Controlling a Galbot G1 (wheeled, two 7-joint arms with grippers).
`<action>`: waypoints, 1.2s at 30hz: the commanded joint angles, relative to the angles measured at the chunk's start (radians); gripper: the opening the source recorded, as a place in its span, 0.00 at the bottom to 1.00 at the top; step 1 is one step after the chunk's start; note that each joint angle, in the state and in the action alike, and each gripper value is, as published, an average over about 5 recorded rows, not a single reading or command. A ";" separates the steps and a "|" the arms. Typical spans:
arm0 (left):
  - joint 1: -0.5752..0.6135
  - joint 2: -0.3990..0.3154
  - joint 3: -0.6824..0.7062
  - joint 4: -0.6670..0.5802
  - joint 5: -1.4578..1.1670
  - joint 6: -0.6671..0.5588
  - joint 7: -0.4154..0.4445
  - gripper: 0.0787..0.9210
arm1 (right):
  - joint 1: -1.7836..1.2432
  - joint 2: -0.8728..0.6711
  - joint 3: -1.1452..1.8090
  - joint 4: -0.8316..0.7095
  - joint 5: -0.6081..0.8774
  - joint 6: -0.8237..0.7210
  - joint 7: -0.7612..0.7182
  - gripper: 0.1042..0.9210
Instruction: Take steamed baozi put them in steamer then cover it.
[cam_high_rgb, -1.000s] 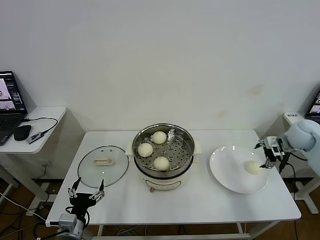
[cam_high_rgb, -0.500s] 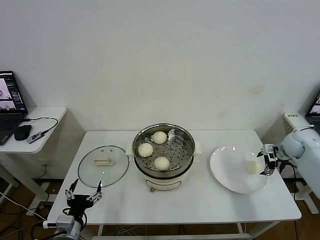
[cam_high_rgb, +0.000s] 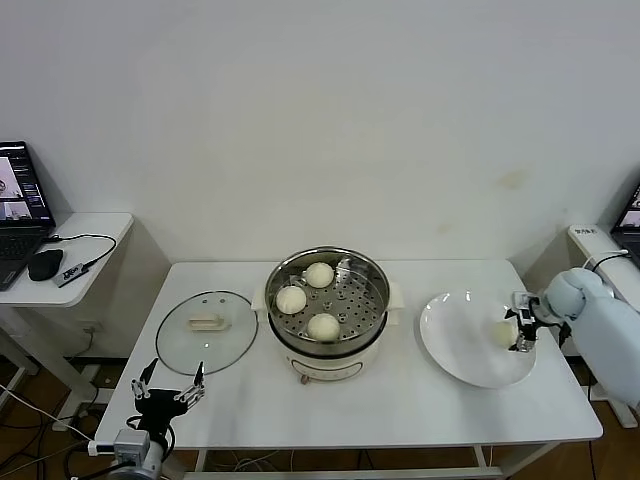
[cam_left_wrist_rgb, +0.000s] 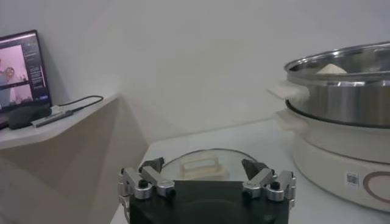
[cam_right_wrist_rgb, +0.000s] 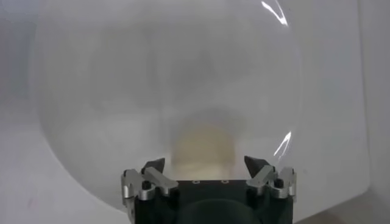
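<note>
Three steamed baozi (cam_high_rgb: 318, 274) lie on the perforated tray of the steel steamer (cam_high_rgb: 375, 322) at the table's middle. One more baozi (cam_high_rgb: 502, 333) rests on the white plate (cam_high_rgb: 458, 350) to the right. My right gripper (cam_high_rgb: 519, 324) is at the plate's far right, open, with this baozi (cam_right_wrist_rgb: 203, 143) between its fingers and a small gap on each side. The glass cover (cam_high_rgb: 206, 331) lies flat left of the steamer. My left gripper (cam_high_rgb: 171, 383) waits open near the table's front left edge, facing the cover (cam_left_wrist_rgb: 183, 159) and steamer (cam_left_wrist_rgb: 341, 91).
A side table (cam_high_rgb: 95, 235) at the left carries a laptop (cam_high_rgb: 22, 205), a mouse (cam_high_rgb: 44, 264) and a cable. Another small table (cam_high_rgb: 590, 240) stands right of the plate, close behind my right arm. The wall runs along the table's back.
My right gripper has come down and in toward the baozi on the plate, and its fingers now flank it. The left arm has hardly moved.
</note>
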 joint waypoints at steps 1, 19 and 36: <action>0.000 0.000 -0.001 0.002 0.000 -0.001 0.000 0.88 | 0.004 0.033 0.011 -0.049 -0.031 -0.001 0.003 0.78; 0.007 -0.002 -0.006 -0.014 -0.002 0.000 -0.001 0.88 | 0.086 -0.084 -0.114 0.113 0.107 -0.068 -0.073 0.62; -0.002 -0.002 0.006 -0.025 -0.003 -0.001 0.000 0.88 | 0.661 -0.223 -0.671 0.518 0.559 -0.279 -0.066 0.63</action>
